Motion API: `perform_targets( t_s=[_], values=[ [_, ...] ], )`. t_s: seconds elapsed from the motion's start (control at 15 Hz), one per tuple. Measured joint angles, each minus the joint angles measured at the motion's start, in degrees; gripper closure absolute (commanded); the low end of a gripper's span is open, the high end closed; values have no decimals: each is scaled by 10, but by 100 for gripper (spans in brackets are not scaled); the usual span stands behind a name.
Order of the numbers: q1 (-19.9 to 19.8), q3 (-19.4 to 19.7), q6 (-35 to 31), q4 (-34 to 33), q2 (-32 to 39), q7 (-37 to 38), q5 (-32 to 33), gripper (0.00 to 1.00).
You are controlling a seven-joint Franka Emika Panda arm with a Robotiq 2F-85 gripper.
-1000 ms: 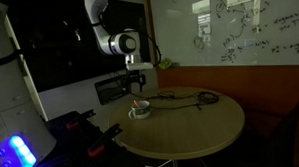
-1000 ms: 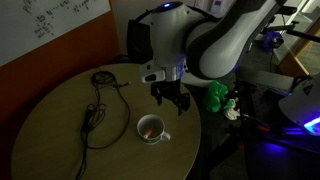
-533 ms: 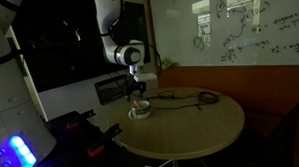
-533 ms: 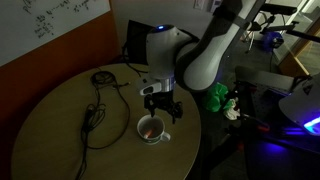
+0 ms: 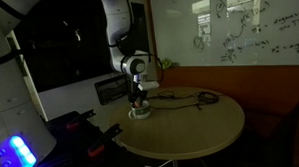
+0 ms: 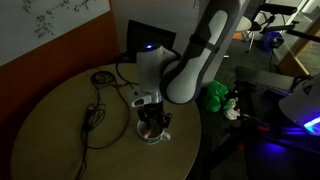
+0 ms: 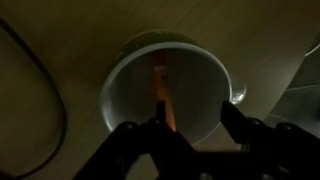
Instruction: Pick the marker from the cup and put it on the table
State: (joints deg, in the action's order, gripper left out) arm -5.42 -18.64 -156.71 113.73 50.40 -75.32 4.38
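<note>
The pale cup [image 7: 125, 95] fills the wrist view, seen from straight above, and the orange-red marker [image 7: 161, 92] stands inside it. My gripper [image 7: 190, 118] is open, its fingers lowered over the cup mouth on either side of the marker's upper end. In both exterior views the gripper [image 5: 139, 103] [image 6: 151, 125] hangs right at the cup [image 5: 141, 114] [image 6: 160, 135] near the edge of the round tan table [image 5: 191, 122] [image 6: 60, 130]. The marker is visible there.
A black cable [image 6: 95, 110] [image 5: 185, 97] lies looped across the table beside the cup and shows at the left in the wrist view [image 7: 45, 85]. A green object [image 6: 214, 95] sits past the table edge. A whiteboard [image 5: 238, 25] covers the wall.
My gripper has come down from above the table and moved over the cup, its fingers now at the cup mouth. The cup and cable have not moved.
</note>
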Motion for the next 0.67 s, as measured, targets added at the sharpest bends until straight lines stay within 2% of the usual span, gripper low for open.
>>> perform_targets(
  t_s=[0.27,0.4,0.47,0.53,0.67],
  values=[
    [1,0,0,-35,25,0,4,36],
    [1,0,2,-47,33,0,9,43],
    [1,0,3,-51,37,0,12,63],
    [2,0,4,-55,40,0,13,65],
    [3,-2,7,-63,48,0,16,81]
  ],
)
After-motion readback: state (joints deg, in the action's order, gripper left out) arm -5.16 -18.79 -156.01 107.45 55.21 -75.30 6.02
